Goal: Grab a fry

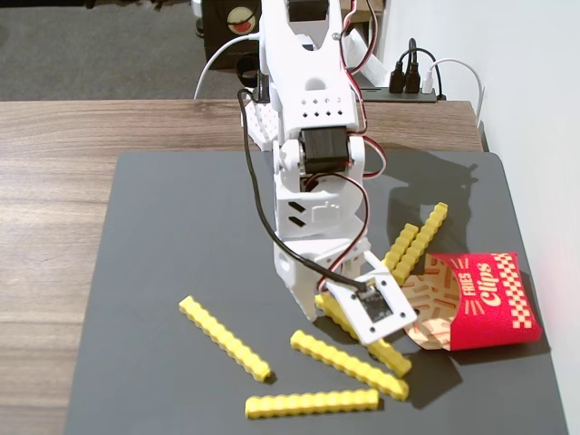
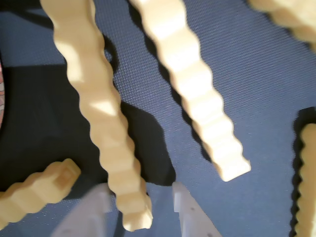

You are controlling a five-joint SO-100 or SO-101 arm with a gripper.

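Observation:
Several yellow crinkle-cut fries lie on the dark mat (image 1: 172,236). My gripper (image 1: 319,304) is low over one fry (image 1: 391,355), next to the red "Fries Clips" carton (image 1: 489,304). In the wrist view my gripper (image 2: 137,213) is open, and its two white fingertips (image 2: 86,212) straddle the near end of that fry (image 2: 106,123). There is a gap between the fry and the right fingertip. Another fry (image 2: 197,89) lies parallel just to the right of it.
Loose fries lie at the mat's front: one on the left (image 1: 225,337), one in the middle (image 1: 349,364), one at the front edge (image 1: 312,403). Two more (image 1: 417,240) lean by the carton's mouth. The wooden table (image 1: 54,181) runs beyond the mat. A white wall is on the right.

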